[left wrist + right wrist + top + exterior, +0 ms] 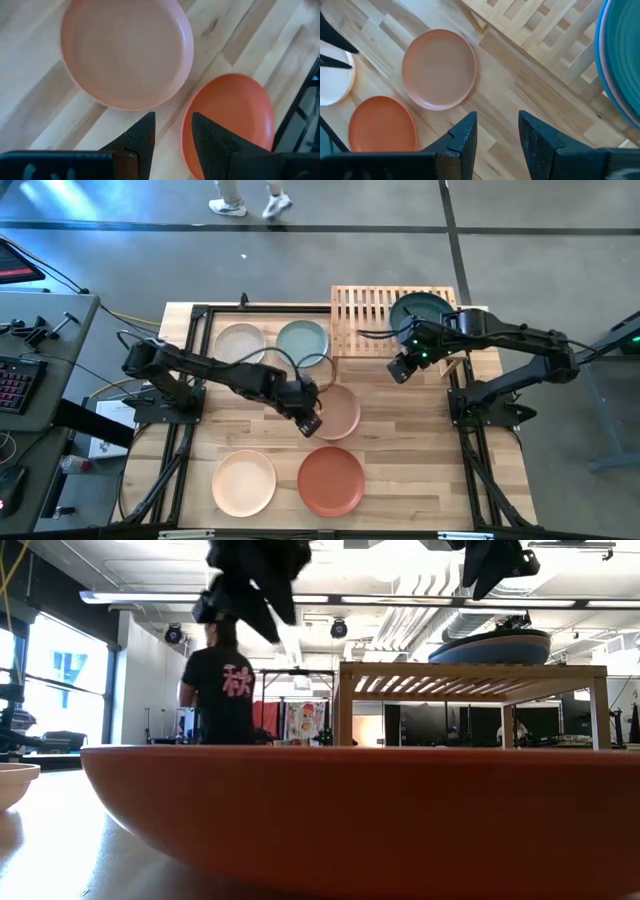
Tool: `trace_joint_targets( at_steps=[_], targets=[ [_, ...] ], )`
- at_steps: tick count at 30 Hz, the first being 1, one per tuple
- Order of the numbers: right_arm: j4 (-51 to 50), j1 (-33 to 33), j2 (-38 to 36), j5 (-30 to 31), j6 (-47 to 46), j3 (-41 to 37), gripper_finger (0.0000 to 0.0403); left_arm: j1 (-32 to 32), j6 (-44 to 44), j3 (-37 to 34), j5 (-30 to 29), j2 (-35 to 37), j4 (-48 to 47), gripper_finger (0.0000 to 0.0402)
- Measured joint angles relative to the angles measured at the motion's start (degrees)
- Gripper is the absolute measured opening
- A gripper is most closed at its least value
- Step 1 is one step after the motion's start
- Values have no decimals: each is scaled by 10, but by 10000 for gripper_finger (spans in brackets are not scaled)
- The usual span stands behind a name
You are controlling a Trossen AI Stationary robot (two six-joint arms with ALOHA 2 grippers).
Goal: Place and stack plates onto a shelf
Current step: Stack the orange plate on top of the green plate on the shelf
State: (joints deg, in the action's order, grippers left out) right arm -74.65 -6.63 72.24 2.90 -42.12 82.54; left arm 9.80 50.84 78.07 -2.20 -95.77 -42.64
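Note:
Five plates lie flat on the wooden table: off-white (240, 343), pale sage (302, 340), tan-pink (338, 412), peach (244, 482) and orange-red (331, 480). On the slatted shelf (365, 320) at the far right sits a stack with a dark green plate (420, 315) on top and a blue rim (600, 50) under it. My left gripper (172, 135) hangs open above the near left edge of the tan-pink plate (127, 52), touching nothing. My right gripper (497, 132) hangs open over the table in front of the shelf, near the stack, with nothing between its fingers.
Black arm frames run along the table's left and right sides (190, 370). A desk with a keyboard (15, 385) stands left of the table. A person in a black shirt (222, 680) stands in the room beyond. The shelf's left half (355, 330) holds nothing.

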Motion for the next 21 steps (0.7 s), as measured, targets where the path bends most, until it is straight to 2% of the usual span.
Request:
trace_joint_targets(
  at_steps=[5, 12, 21],
  targets=[
    [0, 0, 2, 0, 15, 0, 121, 13, 14, 0, 8, -40, 44, 115],
    [-1, 0, 2, 0, 21, 0, 121, 23, 41, 0, 66, -82, 68, 115],
    [-1, 0, 2, 1, 36, 0, 121, 52, 56, 0, 66, -109, 65, 115]
  ],
)
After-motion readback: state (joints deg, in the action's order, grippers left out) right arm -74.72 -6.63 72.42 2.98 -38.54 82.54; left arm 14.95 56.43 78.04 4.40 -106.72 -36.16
